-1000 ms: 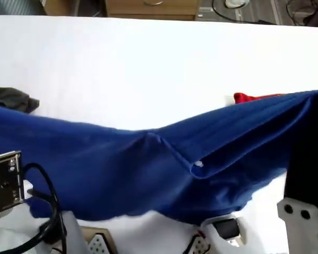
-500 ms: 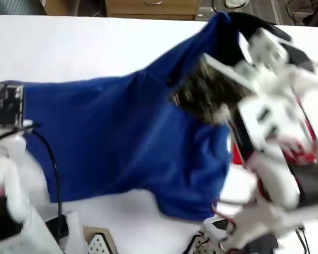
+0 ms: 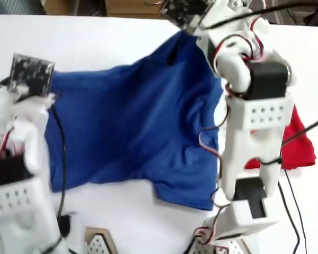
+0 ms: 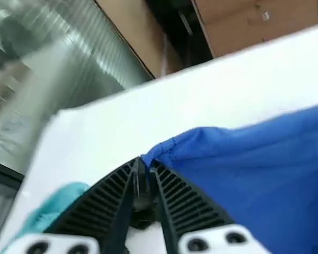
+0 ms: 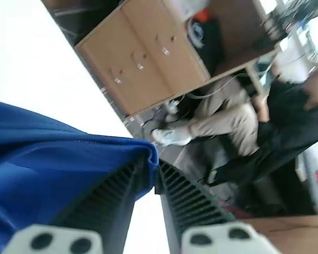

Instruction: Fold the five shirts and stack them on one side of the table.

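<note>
The left gripper (image 4: pixel 144 174) clamps a corner of the blue cotton shirt (image 3: pixel 132 121), and the right gripper (image 5: pixel 155 168) pinches its far edge. Stretched between them across the middle of the white table (image 3: pixel 95 42), it is probably held so to lie flat for folding.

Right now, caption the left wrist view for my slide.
Left arm's fingers pinch a corner of the blue shirt over the white table, teal cloth alongside.

Robotics lab or workshop room, white work table (image 3: pixel 95 37), robot arms (image 3: pixel 254 116) with bare circuit boards (image 3: pixel 32 75) and loose red and black wires (image 3: pixel 238 45), light wooden drawer cabinets (image 5: pixel 148 58) behind, cables on the floor (image 5: pixel 199 96), ribbed glass partition (image 4: pixel 58 63) alongside.
</note>
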